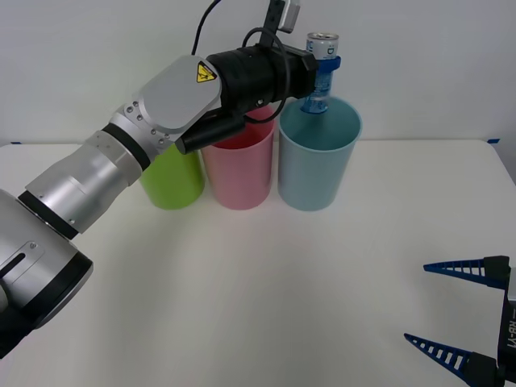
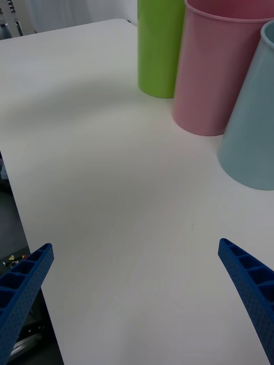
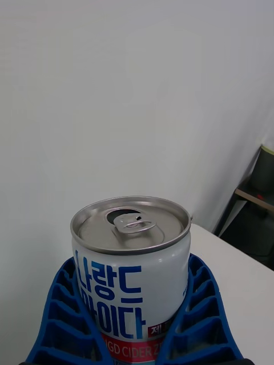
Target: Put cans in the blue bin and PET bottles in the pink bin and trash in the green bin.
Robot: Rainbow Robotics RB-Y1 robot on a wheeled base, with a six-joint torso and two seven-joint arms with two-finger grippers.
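Note:
My left arm reaches across the table, and its left gripper [image 1: 324,71] is shut on the can [image 1: 322,48], holding it upright above the mouth of the blue bin [image 1: 317,161]. The left wrist view shows the can [image 3: 132,268] close up, silver top with an open tab, blue lettering on white, a red band low down, blue fingers [image 3: 197,311] bent around it. The pink bin [image 1: 239,169] stands left of the blue one, and the green bin [image 1: 172,179] left of that. My right gripper [image 1: 455,310] rests open at the table's near right.
The three bins stand in a row at the back of the white table [image 1: 266,290], close to the wall. In the right wrist view the green bin [image 2: 160,45], pink bin [image 2: 214,68] and blue bin [image 2: 254,131] stand beyond bare tabletop.

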